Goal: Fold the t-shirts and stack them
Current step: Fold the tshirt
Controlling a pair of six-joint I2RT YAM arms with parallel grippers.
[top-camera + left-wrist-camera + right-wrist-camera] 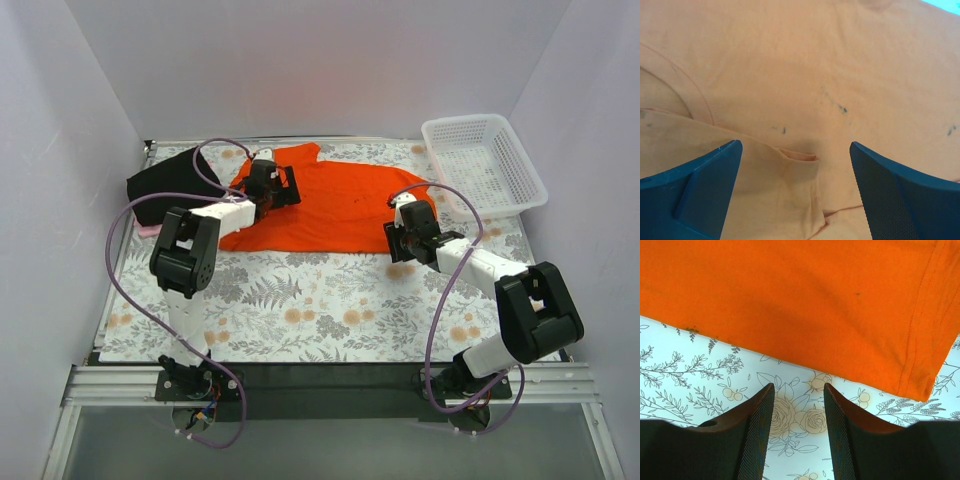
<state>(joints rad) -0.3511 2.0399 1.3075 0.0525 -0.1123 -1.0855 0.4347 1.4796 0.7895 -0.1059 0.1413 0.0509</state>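
Observation:
The orange t-shirt (335,205) lies spread on the floral tablecloth at the back middle. My left gripper (280,188) is open low over its left part. In the left wrist view the blue fingers (700,185) straddle a small raised fold (797,157) of the orange cloth (790,65) near the collar seam. My right gripper (400,240) is open and empty at the shirt's near right edge. Its fingertips (760,410) are over bare tablecloth just short of the orange hem (805,315). The black t-shirt (165,178) lies bunched at the back left. A strip of the pink t-shirt (147,230) shows beside it.
A white mesh basket (485,165) stands at the back right, empty. The floral tablecloth (330,300) covers the table in front of the shirts. White walls close in the left, back and right sides.

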